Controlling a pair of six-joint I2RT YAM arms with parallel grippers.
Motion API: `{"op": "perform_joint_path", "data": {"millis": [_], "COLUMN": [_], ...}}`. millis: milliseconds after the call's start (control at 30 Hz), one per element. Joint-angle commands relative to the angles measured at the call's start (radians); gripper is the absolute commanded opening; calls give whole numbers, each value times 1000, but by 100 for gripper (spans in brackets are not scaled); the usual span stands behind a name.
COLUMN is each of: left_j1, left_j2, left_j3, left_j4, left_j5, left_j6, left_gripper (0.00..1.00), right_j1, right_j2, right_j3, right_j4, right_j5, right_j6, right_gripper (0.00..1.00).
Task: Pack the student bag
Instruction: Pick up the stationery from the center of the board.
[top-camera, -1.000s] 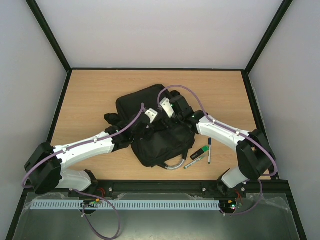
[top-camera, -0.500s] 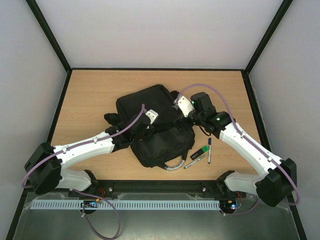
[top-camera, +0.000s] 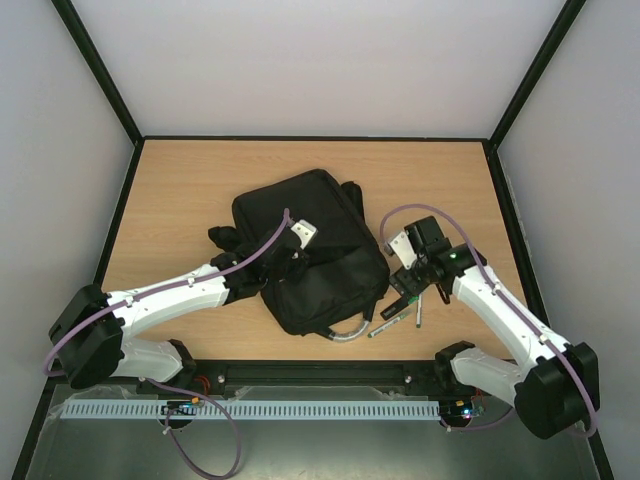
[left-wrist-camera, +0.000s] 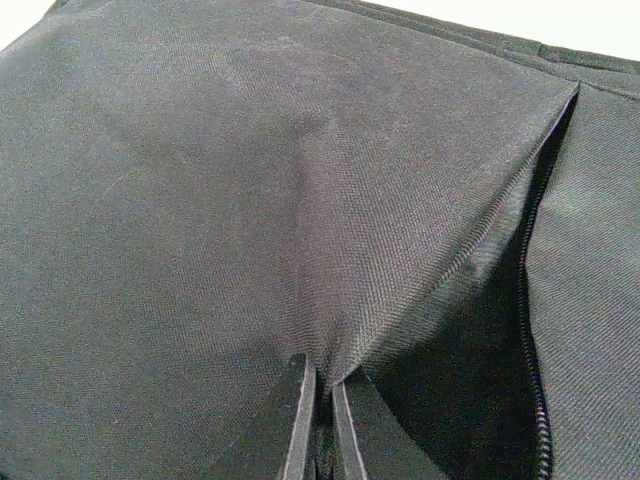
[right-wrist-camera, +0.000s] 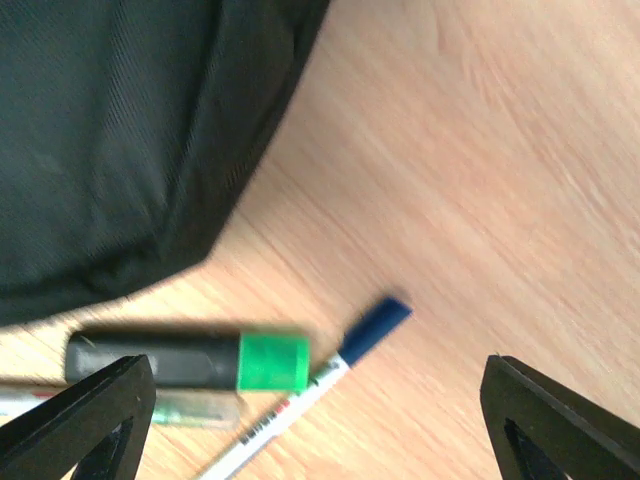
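Wood showed all round the student bag (top-camera: 320, 215) from above: it lay flat near the middle of the table (top-camera: 180, 190), its grey loop handle (top-camera: 345, 330) curling toward the arms' bases. The left gripper (top-camera: 288, 262) was down on the bag's near half. The right gripper (top-camera: 405, 290) hung just off the bag's right edge, over a black marker with a green band (top-camera: 403, 303) and two slim pens (top-camera: 392, 320) lying close together.

From the left wrist, the jaws were pinched tight on a fold of the bag's cloth, which rose from them in a taut little tent. Just to the right ran the zip (left-wrist-camera: 528, 300), with a dark gap beneath the lifted flap.

From the right wrist, blurred, the fingers (right-wrist-camera: 90, 420) stood wide apart with nothing between them. The marker and a blue-capped pen (right-wrist-camera: 300, 400) lay on the wood below, and the bag's corner filled the upper left.

I judged the bag to be soft and limp. It would sag and slide rather than hold a shape, though its coarse weave should give the pads a sure bite, and nothing about it looked fragile. A pinch of cloth beside the zip seemed the right hold for keeping the mouth open. For shifting the whole bag, the loop handle looked the firmer place to grasp.
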Motion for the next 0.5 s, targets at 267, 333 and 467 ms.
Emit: {"op": "perform_joint_path", "data": {"millis": [267,333,467], "left_j1": [-10,-11,-10], "left_j2": [-22,-19,-13], "left_j3": [-1,0,2], "left_j4": [22,21,21], "left_j5": [23,23,27], "left_j6": [0,1,2], "left_gripper": [2,2,2], "right_j1": [-7,-8,-8], "right_j2": [24,45,77], "right_j3": [-181,-191,-213], "right_j4": [-70,-65,-53], "right_j5": [181,173,164], "right_j6": [-59,-54,-52], "right_gripper": [87,87,87]}}
